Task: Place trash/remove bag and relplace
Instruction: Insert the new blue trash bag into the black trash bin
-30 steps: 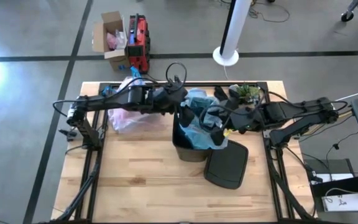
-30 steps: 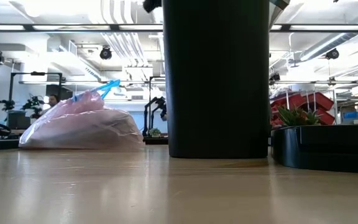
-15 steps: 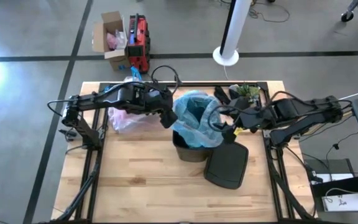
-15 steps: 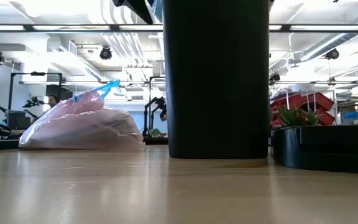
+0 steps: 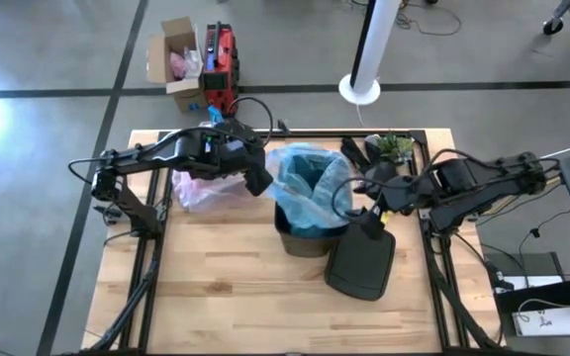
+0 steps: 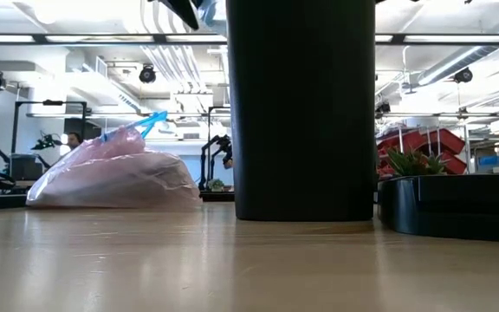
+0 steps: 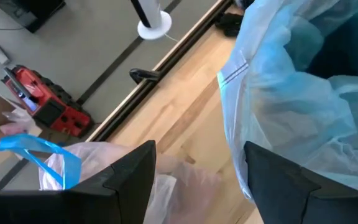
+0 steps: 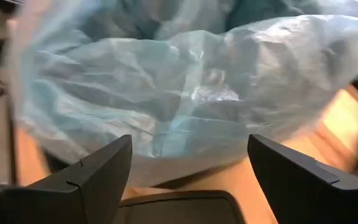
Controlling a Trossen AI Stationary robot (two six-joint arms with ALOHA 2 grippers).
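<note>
Overhead only, blue bag (image 5: 310,183) lining bin (image 5: 303,240)

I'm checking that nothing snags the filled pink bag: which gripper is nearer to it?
Left. The left gripper hovers open just beside the pink bag, between it and the bin. The right gripper is open on the bin's far side, over the black lid.

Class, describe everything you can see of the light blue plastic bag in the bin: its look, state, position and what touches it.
The crinkly, translucent light blue plastic bag sits in the black bin near the middle of the wooden table. Its mouth is open upward and billows wide above the rim, with loose folds standing up and flaring outward; the inside looks darker teal. Nothing grips it: the left gripper and right gripper are both open, one beside it on each side, apart from the plastic.
</note>
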